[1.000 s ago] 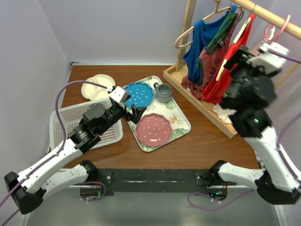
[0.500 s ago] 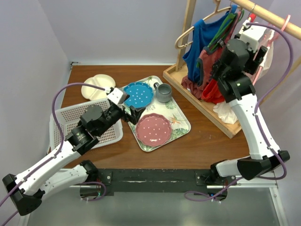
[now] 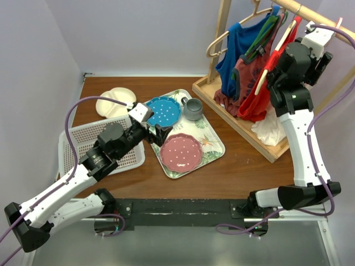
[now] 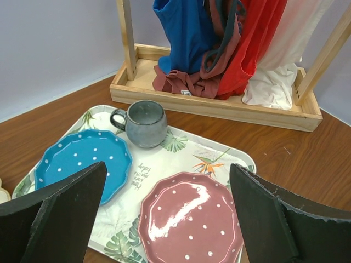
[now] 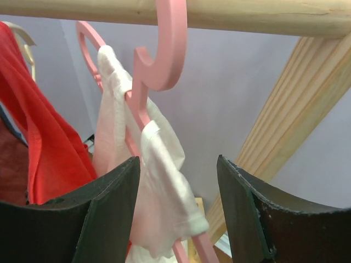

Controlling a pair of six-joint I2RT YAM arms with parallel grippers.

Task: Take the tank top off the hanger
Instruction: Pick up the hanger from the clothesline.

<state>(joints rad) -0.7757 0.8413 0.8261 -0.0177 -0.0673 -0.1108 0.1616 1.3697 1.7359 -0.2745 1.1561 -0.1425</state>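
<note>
A white tank top (image 5: pixel 159 186) hangs on a pink hanger (image 5: pixel 164 49), whose hook sits over the wooden rail (image 5: pixel 247 13) at the rack's right end. My right gripper (image 5: pixel 176 164) is up at that rail (image 3: pixel 302 58), jaws open. The shoulder strap and the hanger's sloping arm lie between its fingers, close to the left one, with a gap on the right. The top's hem (image 3: pixel 269 132) rests in the rack's base. My left gripper (image 4: pixel 167 167) hovers open over the tray (image 3: pixel 161 133), holding nothing.
Red (image 3: pixel 260 94), maroon and blue (image 3: pixel 233 55) tops hang left of the white one. A leaf-print tray (image 3: pixel 213 138) carries a grey mug (image 3: pixel 192 109), a blue plate (image 3: pixel 163 111) and a pink plate (image 3: pixel 180 152). A white basket (image 3: pixel 75 144) sits at the left.
My right arm swung down and right to the rail's end by the pink hanger, and its jaws narrowed around the strap. The left arm stayed put.
</note>
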